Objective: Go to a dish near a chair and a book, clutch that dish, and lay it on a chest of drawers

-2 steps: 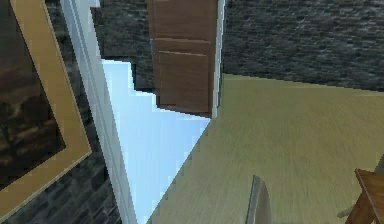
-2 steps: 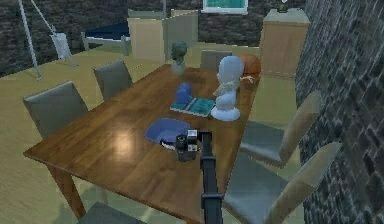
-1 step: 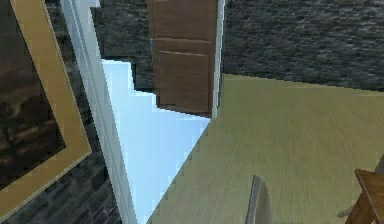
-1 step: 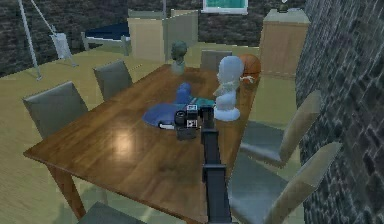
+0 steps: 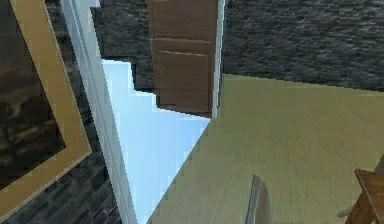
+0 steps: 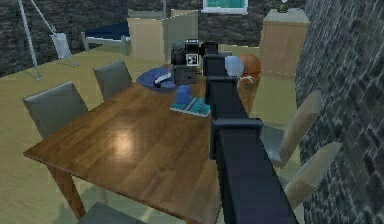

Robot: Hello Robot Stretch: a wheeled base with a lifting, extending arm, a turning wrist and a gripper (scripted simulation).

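A dark blue flat dish (image 6: 155,78) lies at the far end of a brown wooden table (image 6: 130,145). Beside it lies a teal book (image 6: 190,105). Grey chairs stand along the table's left side (image 6: 112,75) and right side (image 6: 300,120). My arm (image 6: 235,150) rises as a dark bar over the table's right part. The gripper (image 6: 186,52) sits at its far end, just right of the dish, with two white marker squares near it. The tabletop and objects lie behind its far end, so I cannot tell whether it holds anything.
Behind the table stand two tan chests of drawers (image 6: 150,35) (image 6: 283,45), with a bed (image 6: 105,38) farther left. A pale blue and an orange object (image 6: 248,68) sit by the arm. Ahead are a framed painting (image 5: 35,100), a white door frame (image 5: 105,130), a brown door (image 5: 185,55) and open wooden floor (image 5: 290,140).
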